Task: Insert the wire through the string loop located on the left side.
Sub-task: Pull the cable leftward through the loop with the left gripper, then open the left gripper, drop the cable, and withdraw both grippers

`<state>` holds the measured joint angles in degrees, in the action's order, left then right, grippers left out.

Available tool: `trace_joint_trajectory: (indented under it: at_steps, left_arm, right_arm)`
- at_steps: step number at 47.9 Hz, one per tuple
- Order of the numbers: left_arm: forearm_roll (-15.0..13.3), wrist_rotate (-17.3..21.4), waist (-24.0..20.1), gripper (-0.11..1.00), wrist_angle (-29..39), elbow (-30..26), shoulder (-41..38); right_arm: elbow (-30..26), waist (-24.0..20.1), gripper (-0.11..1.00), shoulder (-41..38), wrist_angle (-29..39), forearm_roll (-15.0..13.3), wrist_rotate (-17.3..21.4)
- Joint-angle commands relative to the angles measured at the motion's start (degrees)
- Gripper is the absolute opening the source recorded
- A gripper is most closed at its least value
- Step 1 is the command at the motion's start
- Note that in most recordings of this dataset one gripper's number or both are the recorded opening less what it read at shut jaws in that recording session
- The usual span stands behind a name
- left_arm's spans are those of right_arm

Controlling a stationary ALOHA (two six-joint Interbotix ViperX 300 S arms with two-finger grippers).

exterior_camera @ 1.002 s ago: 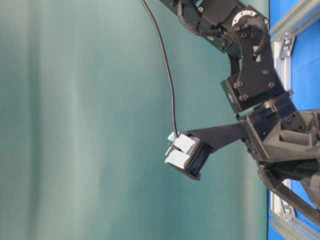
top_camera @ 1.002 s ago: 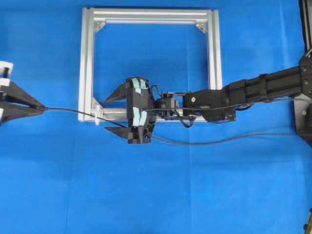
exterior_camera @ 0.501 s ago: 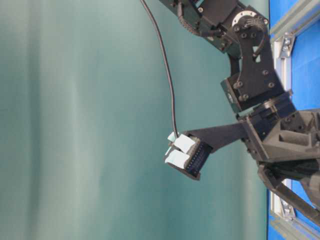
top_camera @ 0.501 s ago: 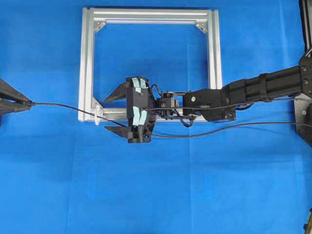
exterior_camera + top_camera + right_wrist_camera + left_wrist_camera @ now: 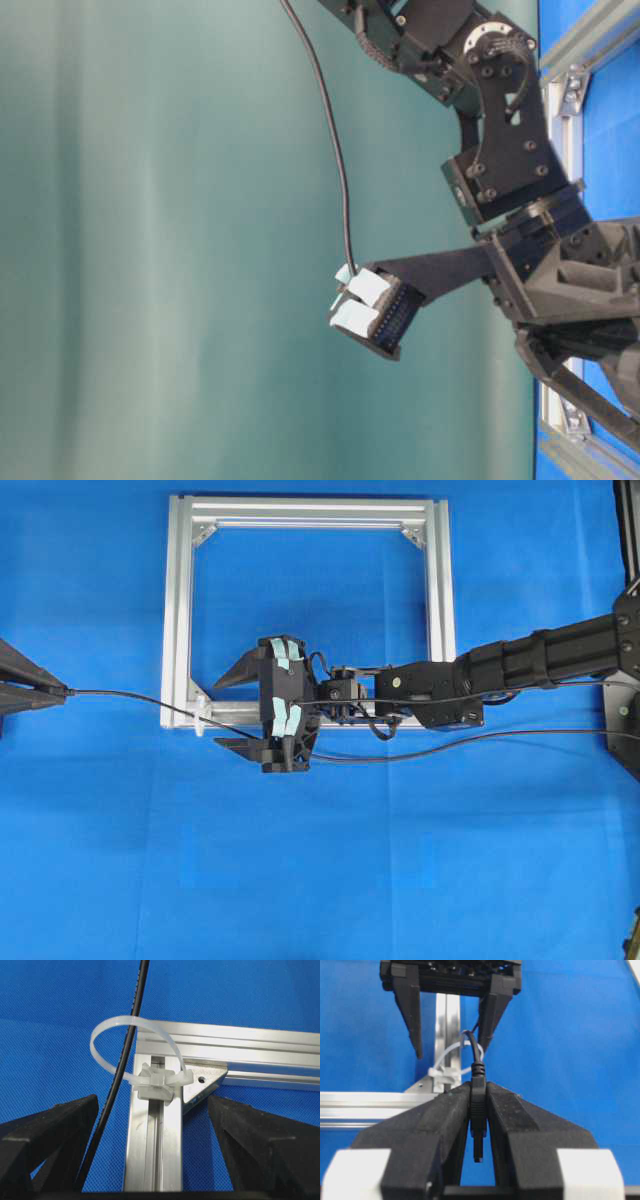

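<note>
My left gripper (image 5: 477, 1125) is clamped on the wire (image 5: 122, 1067) plug; the wire appears threaded through the string loop (image 5: 131, 1050). My right gripper (image 5: 152, 1160) stands apart, straddling the frame (image 5: 180, 610).

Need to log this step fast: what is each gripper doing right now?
Left gripper: closed on the wire, holding it at its plug end.
Right gripper: open, holding nothing, fingers either side of the frame corner with the string loop.
</note>
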<state>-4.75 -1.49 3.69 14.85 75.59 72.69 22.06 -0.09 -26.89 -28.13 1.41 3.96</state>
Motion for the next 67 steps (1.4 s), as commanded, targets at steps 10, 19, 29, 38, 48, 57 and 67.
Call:
trace_joint_trajectory:
  at_steps: [10,19,29,38,48,57,67]
  left_arm:
    - [0.2,0.5,-0.3,0.56,-0.7,-0.6,-1.0]
    - [0.1,0.6,-0.3,0.78,-0.7,-0.5,-1.0]
    - [0.2,0.7,-0.2,0.77,-1.1,-0.5,-0.9]
    - [0.2,0.7,-0.3,0.76,-1.5,-0.6,-0.9]
    - [0.1,0.7,-0.3,0.76,-1.8,-0.6,-0.9]
    - [0.1,0.7,-0.3,0.76,-1.8,-0.6,-0.9]
    - [0.2,0.7,-0.3,0.76,-2.1,-0.6,-0.9]
  right_arm:
    - [-1.2,0.2,0.95,2.8,-0.6,0.2,-0.1]
    - [-1.2,0.2,0.95,2.8,-0.4,0.2,-0.1]
    - [-1.1,0.2,0.95,3.6,-0.1,0.2,0.2]
    - [0.4,0.3,0.95,7.9,0.4,0.2,0.2]
    - [1.9,0.6,0.95,12.3,1.8,0.2,0.2]
    - [2.2,0.8,0.95,15.2,3.3,0.2,0.0]
    - [2.3,0.8,0.95,17.8,4.6,0.2,0.0]
